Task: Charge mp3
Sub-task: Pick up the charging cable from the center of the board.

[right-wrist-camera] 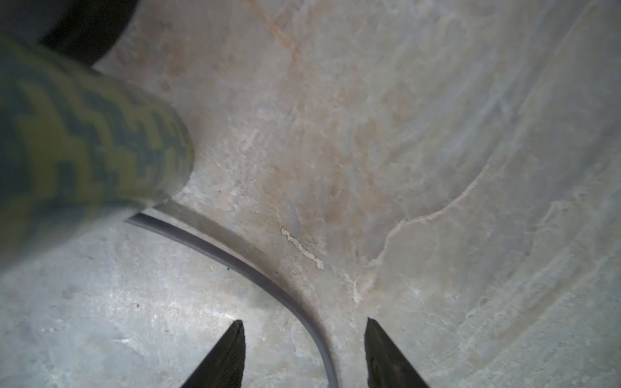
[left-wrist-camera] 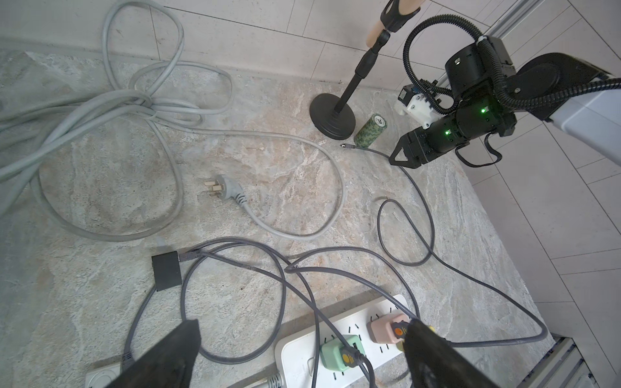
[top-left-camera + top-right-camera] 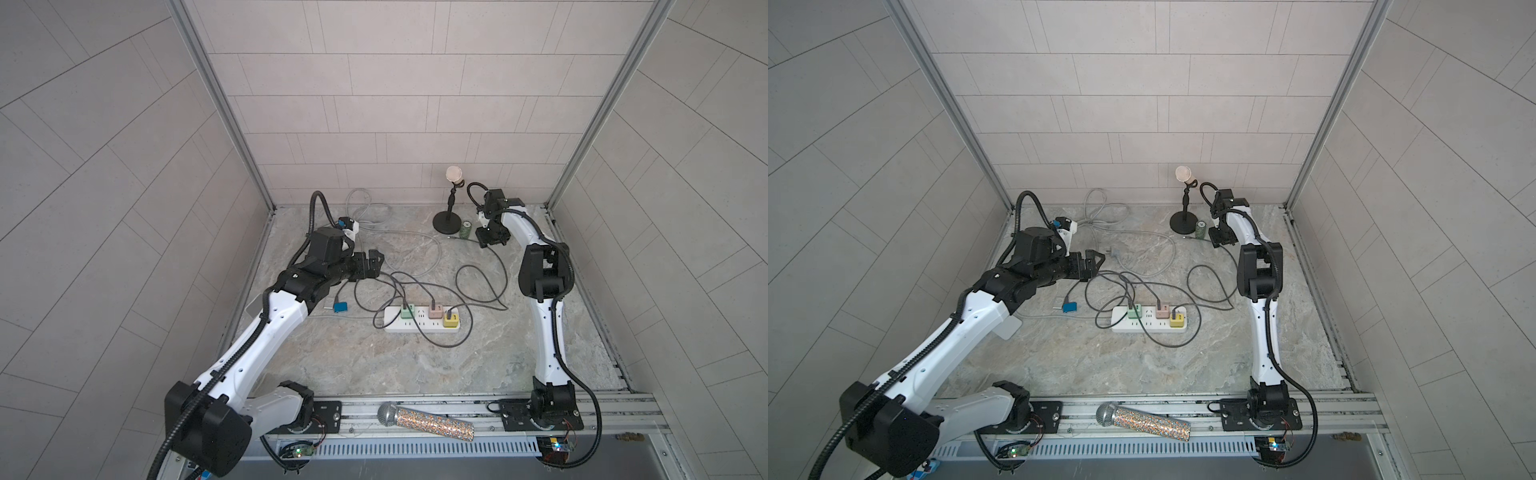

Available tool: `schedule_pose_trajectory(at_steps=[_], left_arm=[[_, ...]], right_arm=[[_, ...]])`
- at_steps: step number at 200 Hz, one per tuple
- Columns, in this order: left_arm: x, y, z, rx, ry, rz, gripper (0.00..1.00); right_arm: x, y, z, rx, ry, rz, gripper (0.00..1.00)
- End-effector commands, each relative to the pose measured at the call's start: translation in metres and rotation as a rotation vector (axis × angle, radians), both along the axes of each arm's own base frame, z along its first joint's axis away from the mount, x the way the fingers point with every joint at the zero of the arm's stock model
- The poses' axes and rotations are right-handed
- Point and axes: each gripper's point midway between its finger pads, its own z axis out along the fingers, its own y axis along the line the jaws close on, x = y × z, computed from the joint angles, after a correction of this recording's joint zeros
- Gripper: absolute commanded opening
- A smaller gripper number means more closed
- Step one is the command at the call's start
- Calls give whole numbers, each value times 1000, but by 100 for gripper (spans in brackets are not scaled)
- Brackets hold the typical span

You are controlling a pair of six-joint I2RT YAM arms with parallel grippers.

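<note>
A white power strip (image 3: 419, 328) carries green, pink and yellow chargers, each with a grey cable. One cable's loose plug end (image 2: 344, 146) lies beside a green camouflage cylinder (image 3: 466, 230). My right gripper (image 1: 304, 321) is low over the table there, open, with that grey cable (image 1: 235, 265) running between its fingertips, untouched. My left gripper (image 2: 304, 324) hangs wide open and empty above the cable tangle. A small black square device (image 2: 166, 273) has a grey cable plugged in. A small blue device (image 3: 340, 306) lies left of the strip. Which one is the mp3, I cannot tell.
A black microphone stand (image 3: 448, 222) rises just left of the cylinder. A thick pale grey cord lies coiled at the back left, its plug (image 2: 228, 188) loose on the marble. A glittery microphone (image 3: 428, 422) rests on the front rail. Tiled walls close three sides.
</note>
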Motion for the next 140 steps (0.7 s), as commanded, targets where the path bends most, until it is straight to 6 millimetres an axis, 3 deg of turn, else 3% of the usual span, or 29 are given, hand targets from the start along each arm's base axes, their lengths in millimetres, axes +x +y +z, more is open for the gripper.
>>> schedule_pose_trajectory(at_steps=[1,69,140], left_arm=[[5,1,15,-8,-39,1,99],[4,4,17,-8,-38,13,99],[-2,8,20,-12,-50,18,99]], right_arm=[[-2,-1,-4,6,30,29,57],[-10,-1,-29,39,91,12,46],[-38,8,-39,130,179,-1,18]])
